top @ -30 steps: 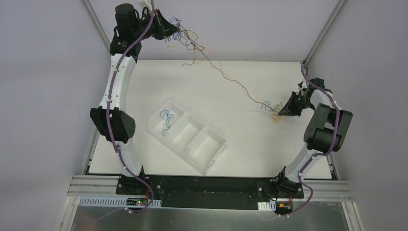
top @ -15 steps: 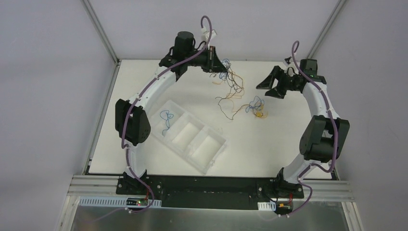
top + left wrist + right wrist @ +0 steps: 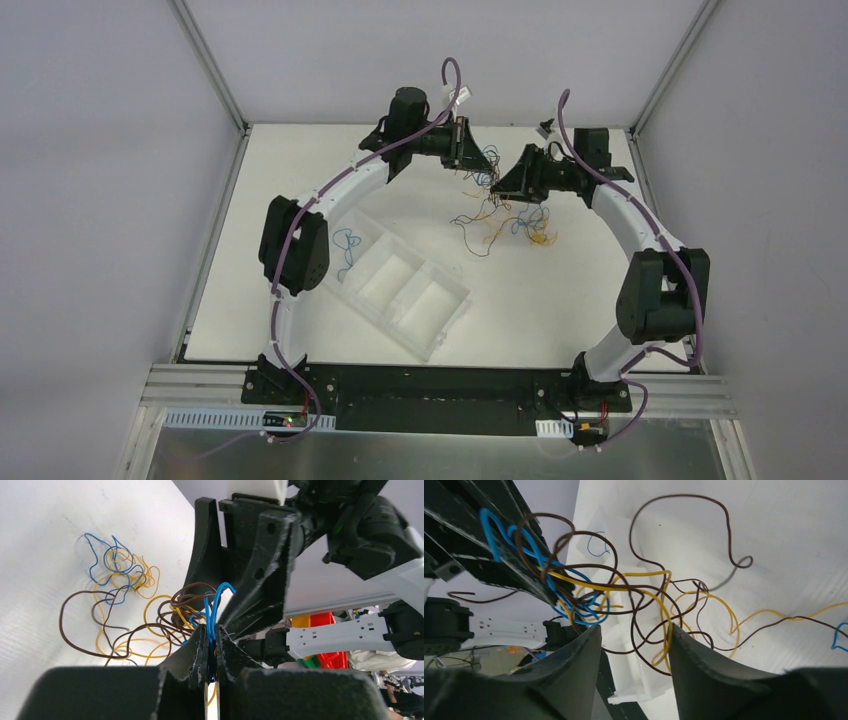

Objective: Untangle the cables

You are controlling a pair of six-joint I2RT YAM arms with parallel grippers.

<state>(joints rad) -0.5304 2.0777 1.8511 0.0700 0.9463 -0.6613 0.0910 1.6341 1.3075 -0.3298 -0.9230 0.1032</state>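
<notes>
Top external view: the cables (image 3: 492, 208) form one loose tangle of blue, brown and orange-yellow wire in the upper middle of the frame, part lifted, part trailing onto the white worktop (image 3: 560, 300). The top of the tangle hangs from the left gripper (image 3: 468, 163), which reaches in from the upper left of the knot. The right gripper (image 3: 505, 190) sits just beside it on the right, against the same bundle.

In the left wrist view the left gripper's fingers (image 3: 200, 652) are pressed together, pinching a blue strand and some brown ones that loop up out of the tips; the other loops spill over the worktop behind.

In the right wrist view the right gripper's fingers (image 3: 696, 655) stand spread, with brown and yellow strands crossing the gap between them; whether any strand touches a finger cannot be told.

A clear plastic tray (image 3: 448, 328) lies at a slant left of centre, well apart from the tangle. It has three compartments in a row. The upper-left compartment holds a single curly blue wire (image 3: 345, 243), apart from the rest of the cables
</notes>
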